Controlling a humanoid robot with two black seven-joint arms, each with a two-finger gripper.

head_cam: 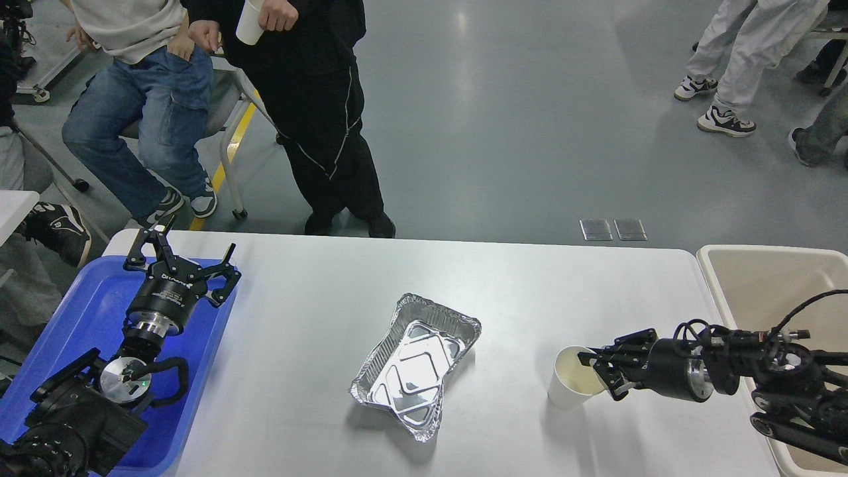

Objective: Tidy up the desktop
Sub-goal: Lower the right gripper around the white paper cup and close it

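The white desktop (530, 291) holds a crumpled silver foil tray (417, 361) in its middle and a white paper cup (568, 387) at the front right. My right gripper (598, 373) comes in from the right and its fingers have closed on the cup's right rim, one finger inside and one outside. The cup leans a little to the right. My left gripper (185, 255) is open and empty, hovering over the blue tray (79, 311) at the table's left end.
A beige bin (768, 278) stands off the table's right end, behind my right arm. Two people (318, 99) stand and sit just beyond the table's far left edge; one holds a white cup.
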